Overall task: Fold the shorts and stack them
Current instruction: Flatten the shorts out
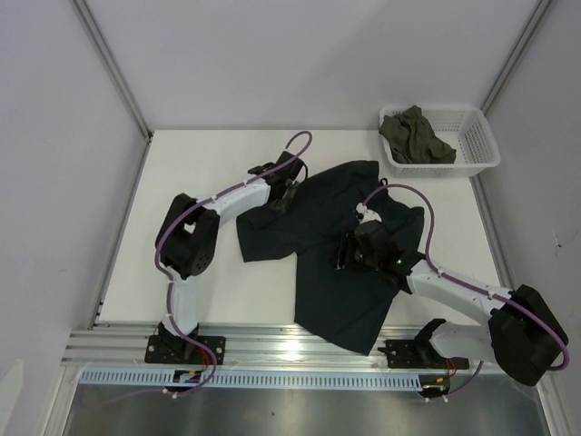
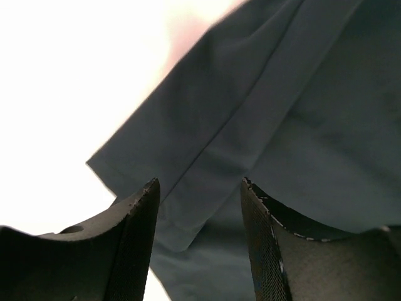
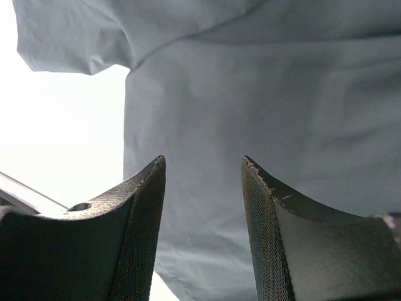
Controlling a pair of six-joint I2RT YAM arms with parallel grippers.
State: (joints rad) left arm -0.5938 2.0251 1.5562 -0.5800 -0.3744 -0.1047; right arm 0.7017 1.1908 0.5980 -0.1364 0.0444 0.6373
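The dark teal-navy shorts lie spread on the white table, one leg reaching left and one leg hanging towards the near edge. My left gripper is open over the shorts' upper left edge; in the left wrist view a folded hem lies between the fingers. My right gripper is open over the middle of the shorts; the right wrist view shows flat fabric between its fingers. No cords or label show.
A white basket at the back right holds an olive-green garment. Bare white table lies left of the shorts. A metal rail runs along the near edge.
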